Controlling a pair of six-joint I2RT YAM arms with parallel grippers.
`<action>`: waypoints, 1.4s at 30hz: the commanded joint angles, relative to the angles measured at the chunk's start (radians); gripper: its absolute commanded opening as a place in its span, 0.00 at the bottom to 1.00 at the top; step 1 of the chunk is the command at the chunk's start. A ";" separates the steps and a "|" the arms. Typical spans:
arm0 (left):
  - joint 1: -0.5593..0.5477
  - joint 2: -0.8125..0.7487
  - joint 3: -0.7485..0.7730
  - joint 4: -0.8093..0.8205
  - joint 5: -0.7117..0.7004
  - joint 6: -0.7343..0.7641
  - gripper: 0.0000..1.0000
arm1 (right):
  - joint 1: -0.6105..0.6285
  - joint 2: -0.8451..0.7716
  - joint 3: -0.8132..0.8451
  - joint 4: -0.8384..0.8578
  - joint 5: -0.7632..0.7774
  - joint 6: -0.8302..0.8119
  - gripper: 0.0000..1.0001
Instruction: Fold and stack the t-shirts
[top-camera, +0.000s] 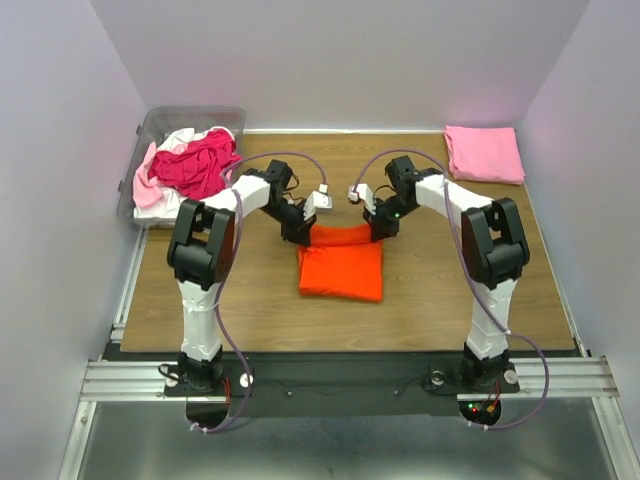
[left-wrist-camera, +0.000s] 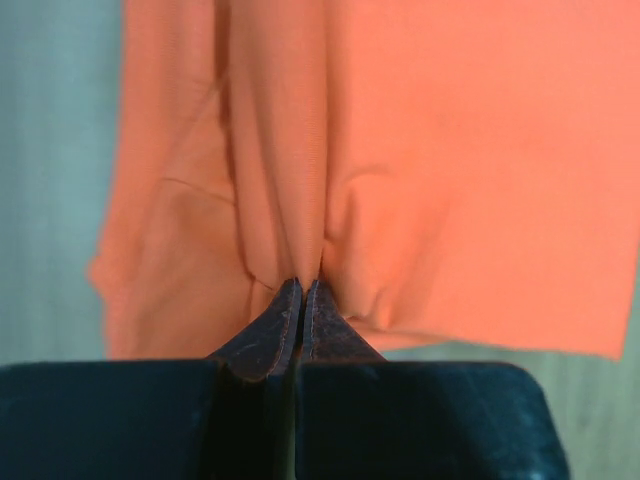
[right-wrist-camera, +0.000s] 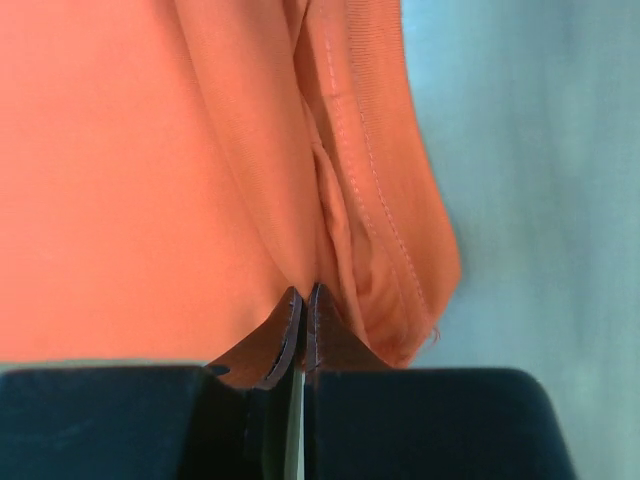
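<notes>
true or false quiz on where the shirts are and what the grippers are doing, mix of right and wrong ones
1. The left gripper and right gripper are both shut on the orange t-shirt. True.
2. The folded pink t-shirt lies at the far left corner of the table. False: it lies at the far right corner.
3. A magenta t-shirt lies in the clear bin. True.
4. The orange t-shirt sits in the clear bin. False: it is on the table, between the two arms.
</notes>
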 joint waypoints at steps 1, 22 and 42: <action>0.005 -0.199 -0.130 -0.039 0.035 0.038 0.06 | 0.037 -0.174 -0.085 -0.033 -0.016 0.072 0.01; 0.071 -0.118 -0.053 0.098 0.023 -0.152 0.12 | 0.080 -0.026 0.062 -0.019 0.065 0.098 0.05; 0.094 -0.316 -0.083 0.122 0.151 -0.405 0.54 | 0.008 -0.164 0.136 0.007 -0.167 0.602 0.34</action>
